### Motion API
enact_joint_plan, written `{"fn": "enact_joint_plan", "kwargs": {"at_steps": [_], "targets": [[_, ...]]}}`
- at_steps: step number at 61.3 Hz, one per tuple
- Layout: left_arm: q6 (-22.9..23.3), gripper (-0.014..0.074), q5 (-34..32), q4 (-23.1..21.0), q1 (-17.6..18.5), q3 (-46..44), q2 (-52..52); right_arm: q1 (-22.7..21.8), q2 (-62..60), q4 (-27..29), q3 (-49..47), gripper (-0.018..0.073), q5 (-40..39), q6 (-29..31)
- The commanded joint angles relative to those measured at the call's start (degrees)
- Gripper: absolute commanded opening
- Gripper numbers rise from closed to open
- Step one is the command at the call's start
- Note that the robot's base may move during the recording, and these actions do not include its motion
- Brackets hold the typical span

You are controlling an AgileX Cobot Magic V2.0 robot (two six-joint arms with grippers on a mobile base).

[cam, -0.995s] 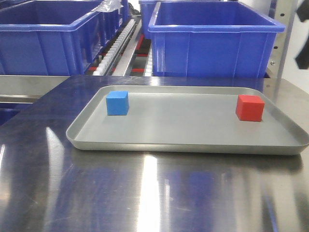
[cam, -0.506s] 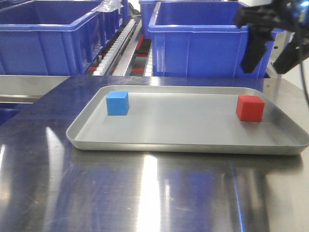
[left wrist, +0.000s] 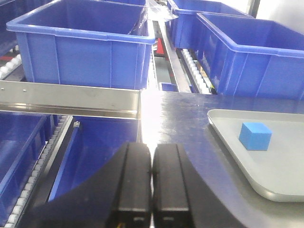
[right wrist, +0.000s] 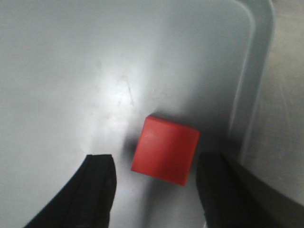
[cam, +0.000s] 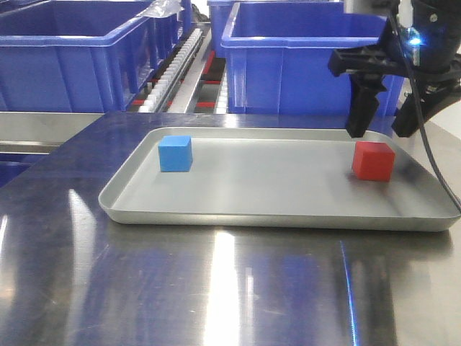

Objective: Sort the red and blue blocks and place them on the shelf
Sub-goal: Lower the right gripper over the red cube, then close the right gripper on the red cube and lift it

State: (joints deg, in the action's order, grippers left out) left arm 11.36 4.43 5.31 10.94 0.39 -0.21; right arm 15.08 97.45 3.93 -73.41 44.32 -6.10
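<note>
The red block (cam: 373, 161) sits at the right end of a shallow grey tray (cam: 274, 209). The blue block (cam: 175, 153) sits at the tray's left end. My right gripper (cam: 382, 122) hangs open just above and behind the red block. In the right wrist view the red block (right wrist: 165, 150) lies below and between the two spread fingers of that gripper (right wrist: 156, 159), untouched. My left gripper (left wrist: 152, 147) is shut on nothing, low and left of the tray, with the blue block (left wrist: 255, 136) ahead to its right. The shelf's steel rail (left wrist: 71, 97) runs behind the tabletop.
Large blue bins (cam: 317, 65) (cam: 72, 58) stand on the shelf's white roller tracks (cam: 173, 65) behind the tray. The tray's raised rim (right wrist: 251, 95) is close to the right of the red block. A shiny steel tabletop (cam: 216, 288) carries the tray.
My right gripper came in from the upper right and dropped down and left, to just over the red block. Both blocks stayed where they were.
</note>
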Motion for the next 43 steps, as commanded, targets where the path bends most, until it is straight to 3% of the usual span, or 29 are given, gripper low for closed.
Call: {"fn": "enact_joint_plan", "kwargs": {"at_steps": [1,27,43], "targets": [[0.3,0.0138,-4.9,-0.4,-0.2,2.0,-1.4,0.0,-2.5,-2.0,-2.1,0.0487,-1.6,0.0],[0.3,0.0138,-4.9,-0.4,-0.2,2.0,-1.4,0.0,-2.5,-3.4,-2.1,0.0487,-3.9,-2.3],[0.3,0.0138,-4.9,-0.4,-0.2,2.0,-1.4,0.0,-0.7,-1.3,-2.1,0.0487,-2.2,-2.4]]}}
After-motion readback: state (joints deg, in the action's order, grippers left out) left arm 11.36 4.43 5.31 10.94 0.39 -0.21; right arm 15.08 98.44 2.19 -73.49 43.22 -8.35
